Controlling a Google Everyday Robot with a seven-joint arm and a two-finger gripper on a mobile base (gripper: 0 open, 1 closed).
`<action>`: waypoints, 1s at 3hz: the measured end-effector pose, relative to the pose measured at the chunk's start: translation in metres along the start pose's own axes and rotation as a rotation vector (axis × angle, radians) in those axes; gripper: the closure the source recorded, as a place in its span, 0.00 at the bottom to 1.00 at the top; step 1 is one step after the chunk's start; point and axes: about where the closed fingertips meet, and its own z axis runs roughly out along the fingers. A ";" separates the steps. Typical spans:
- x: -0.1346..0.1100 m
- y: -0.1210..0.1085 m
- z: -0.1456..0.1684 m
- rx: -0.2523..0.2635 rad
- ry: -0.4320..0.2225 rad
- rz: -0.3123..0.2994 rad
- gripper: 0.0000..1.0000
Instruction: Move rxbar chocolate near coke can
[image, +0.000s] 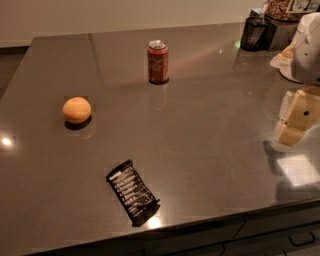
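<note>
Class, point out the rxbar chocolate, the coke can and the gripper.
rxbar chocolate (133, 192): camera view, middle of wrapper.
coke can (157, 64): camera view, red side wall.
gripper (298, 119): camera view, cream body at right edge.

Over at the right edge of the counter sits the gripper (296, 121), a blocky, cream-coloured piece with flat faces and one small dark round spot on its side. Just above it comes the arm (310, 45), a smooth, rounded white shell, pale grey where the shadow falls.
</note>
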 end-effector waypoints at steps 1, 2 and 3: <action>0.000 0.000 0.000 0.000 0.000 0.000 0.00; -0.012 0.005 0.004 -0.008 0.002 0.003 0.00; -0.047 0.022 0.022 -0.028 -0.032 0.028 0.00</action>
